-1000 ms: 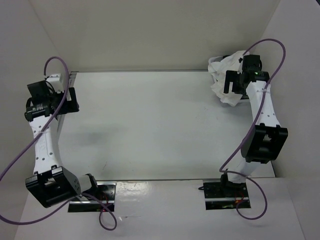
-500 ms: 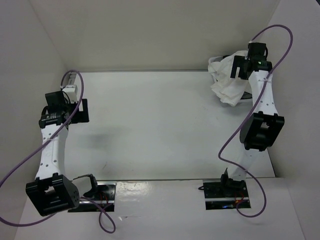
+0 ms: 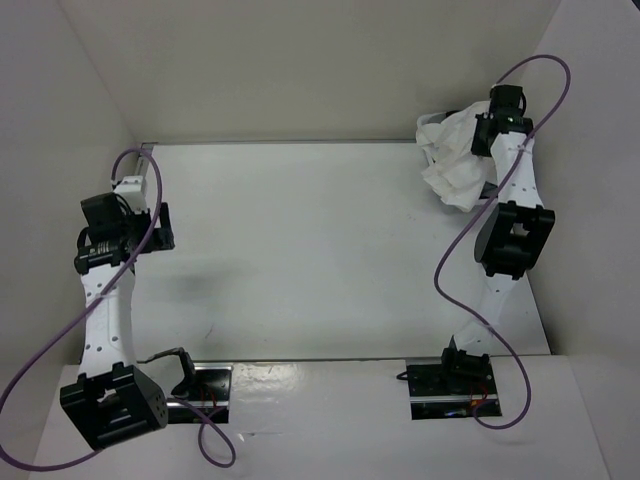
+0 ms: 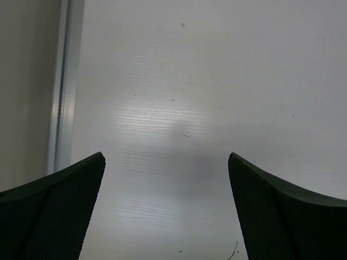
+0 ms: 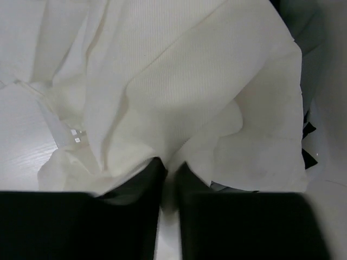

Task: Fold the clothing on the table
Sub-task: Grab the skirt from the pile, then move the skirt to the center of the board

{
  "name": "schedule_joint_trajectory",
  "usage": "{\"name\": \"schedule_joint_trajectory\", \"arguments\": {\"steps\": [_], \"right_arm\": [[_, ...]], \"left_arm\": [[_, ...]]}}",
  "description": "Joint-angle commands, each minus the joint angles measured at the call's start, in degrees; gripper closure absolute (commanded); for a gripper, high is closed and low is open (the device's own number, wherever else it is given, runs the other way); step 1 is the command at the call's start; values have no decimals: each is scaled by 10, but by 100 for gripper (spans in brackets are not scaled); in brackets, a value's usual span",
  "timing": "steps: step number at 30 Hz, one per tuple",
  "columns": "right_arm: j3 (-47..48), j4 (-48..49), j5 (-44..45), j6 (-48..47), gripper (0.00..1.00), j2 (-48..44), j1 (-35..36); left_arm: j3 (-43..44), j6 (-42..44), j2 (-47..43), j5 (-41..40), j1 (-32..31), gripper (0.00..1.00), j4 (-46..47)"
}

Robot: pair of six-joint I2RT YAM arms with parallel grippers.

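Reaching my right hand (image 5: 168, 162) into the crumpled white clothing (image 5: 190, 81), I am pinching a fold of it. The two fingers are standing almost together, with only a thin strip of pale cloth between them, and the thin fabric is bunching up at their tips. The clothing is lying in a loose heap at the far right corner of the bench (image 3: 320, 250). My left hand (image 4: 165, 157) is hanging over bare bench by the left edge, just beside the metal rail (image 4: 60, 81), its fingers spread wide apart and gripping nothing.
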Motion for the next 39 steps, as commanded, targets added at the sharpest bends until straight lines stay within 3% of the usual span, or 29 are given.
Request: {"name": "schedule_joint_trajectory", "arguments": {"steps": [1,2,9,12,17,19,21,22,23,24,26,28,29,31,34,39], "right_arm": [[45,14,4,8,92,-4,-2],[55,14,4,8,100,-9,-2],[111,-30,-47,-2,100,-90,10],[134,-48,-129,-17,100,-140,40],[72,-48,-394,-60,100,-243,114],[77,-70,-448,-82,100,-249,146],[72,-84,-448,-115,100,-270,185],[46,-92,-448,-124,85,-276,190],[24,-92,-441,-132,30,-281,190],[-31,-84,-429,-146,19,-295,190],[-103,-57,-365,-153,10,-315,190],[-221,-5,-272,-119,9,-347,190],[-255,40,-164,-106,9,-348,190],[-294,7,-90,-90,9,-323,190],[-297,-59,-175,-118,9,-304,190],[-352,-17,-203,-111,9,-313,269]], "left_arm": [[-2,-2,1,28,8,0,27],[-2,-2,1,28,8,0,27],[-7,3,6,28,8,0,27],[-7,3,11,28,8,0,27],[-7,3,17,34,13,0,27],[-7,8,17,49,21,0,27],[-7,8,17,61,26,0,27],[-7,8,17,61,26,0,22],[-7,8,17,66,26,0,22],[-7,13,11,66,26,0,22],[-7,14,5,71,26,0,22],[-12,19,0,77,26,0,22],[-12,19,0,84,26,0,17],[-12,24,-6,95,26,0,11],[-12,36,-6,115,26,0,11],[-12,36,-11,122,26,0,6]]}}
